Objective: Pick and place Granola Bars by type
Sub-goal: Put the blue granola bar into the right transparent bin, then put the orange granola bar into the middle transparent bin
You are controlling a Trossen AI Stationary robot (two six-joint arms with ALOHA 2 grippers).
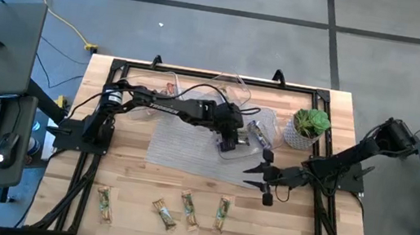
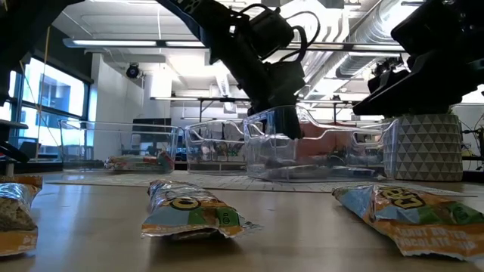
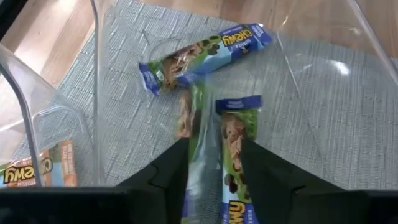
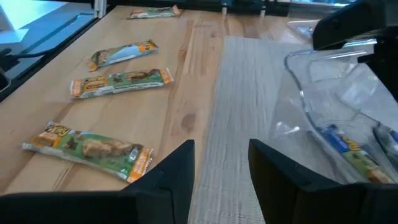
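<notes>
My left gripper (image 1: 227, 142) reaches down into a clear tub (image 1: 251, 131) on the grey mat and is opening, letting go of a purple-blue granola bar (image 3: 236, 134). A second purple-blue bar (image 3: 205, 55) lies flat on the tub's floor beyond it. An orange-tan bar (image 3: 38, 169) lies in the neighbouring tub. Several green-tan bars (image 1: 190, 209) lie flat in a row on the wood near the table's near edge. My right gripper (image 1: 265, 179) hovers open over the mat's right edge (image 4: 221, 168), between that row and the tub, touching nothing. My left gripper is releasing the purple-blue bar from between its two fingers (image 3: 264, 171), coming from above and slanting down into the tub. The fingers lie along the bar. Its free end (image 3: 238, 106) sticks out beyond the fingertips just above the tub floor; the other end is hidden under the gripper.
Two more clear tubs (image 1: 231, 87) (image 1: 171, 89) stand at the mat's far side. A potted plant (image 1: 308, 127) in a white pot stands right of the tubs. Bare wood lies around the row of bars (image 4: 118, 81). A desk with a keyboard stands left of the table.
</notes>
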